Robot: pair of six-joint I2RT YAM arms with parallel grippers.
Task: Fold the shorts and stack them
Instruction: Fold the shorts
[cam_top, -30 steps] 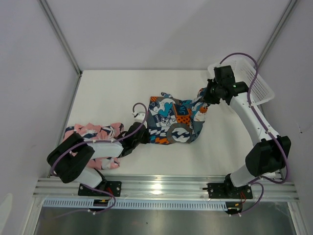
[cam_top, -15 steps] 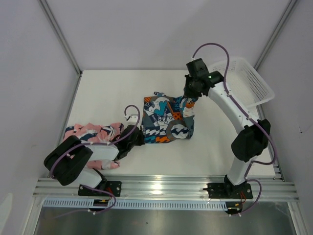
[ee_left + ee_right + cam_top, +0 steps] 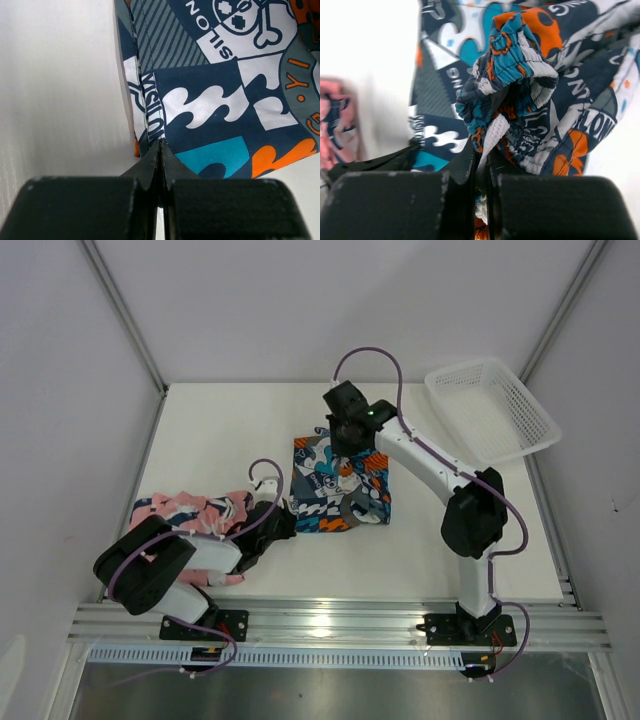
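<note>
While left end effector (image 3: 160,145) pinches blue shorts' (image 3: 345,490) corner, right end effector (image 3: 481,165) grips bunched waistband (image 3: 520,55) mid-fold; next: lay waistband flat, aligned, then release.

the only lettering i can read is printed on the patterned shorts (image 3: 210,100). in the left wrist view, a white panel (image 3: 220,30) near the top carries dark capitals that look roughly like "notis", tilted and possibly upside down. a narrow dark strip (image 3: 152,107) by the hem holds white capitals running lengthwise, and i cannot read them for sure. the grey ring (image 3: 300,95) at the right edge shows an orange "y", an "i" and part of a "g". in the right wrist view i read "lon" in white on a dark patch (image 3: 590,125), and "ing" at the top edge. from the top camera the print is too small to read.
</note>
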